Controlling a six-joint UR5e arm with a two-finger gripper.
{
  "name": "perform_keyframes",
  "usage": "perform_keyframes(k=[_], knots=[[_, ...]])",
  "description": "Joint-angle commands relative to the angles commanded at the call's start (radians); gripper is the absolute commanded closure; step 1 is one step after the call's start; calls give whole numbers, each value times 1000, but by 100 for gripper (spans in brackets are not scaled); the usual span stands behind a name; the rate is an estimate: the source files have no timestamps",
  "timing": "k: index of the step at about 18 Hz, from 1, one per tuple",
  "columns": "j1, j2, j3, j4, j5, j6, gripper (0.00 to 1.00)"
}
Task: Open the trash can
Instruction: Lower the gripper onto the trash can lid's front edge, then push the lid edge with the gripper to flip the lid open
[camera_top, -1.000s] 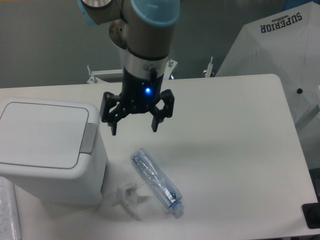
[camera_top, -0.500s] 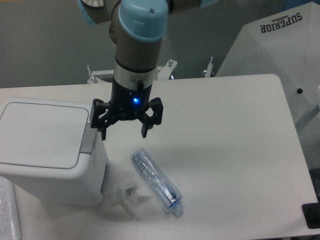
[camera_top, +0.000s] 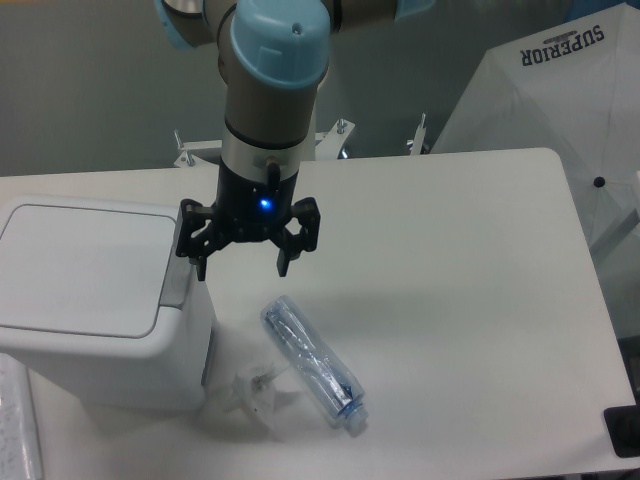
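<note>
The white boxy trash can (camera_top: 95, 300) stands at the left of the table, its flat lid shut. Its grey push-button tab (camera_top: 179, 283) sits on the right edge of the lid. My gripper (camera_top: 241, 267) hangs open and empty just right of the can. Its left fingertip is right above the top of the grey tab, and I cannot tell whether it touches. The right finger is over bare table.
A clear plastic bottle (camera_top: 313, 363) lies on the table below the gripper. A small clear plastic piece (camera_top: 250, 392) lies beside the can's right side. A white umbrella (camera_top: 560, 110) stands off the table at the back right. A dark object (camera_top: 623, 430) is at the bottom right edge.
The gripper has moved left towards the trash can, a little closer to the grey tab. It stayed open. The can and bottle have not moved.
</note>
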Motion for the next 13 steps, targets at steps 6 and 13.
perform_keyframes(k=[6, 13], knots=[[-3, -5, -2, 0, 0, 0, 0], [-9, -11, -5, 0, 0, 0, 0]])
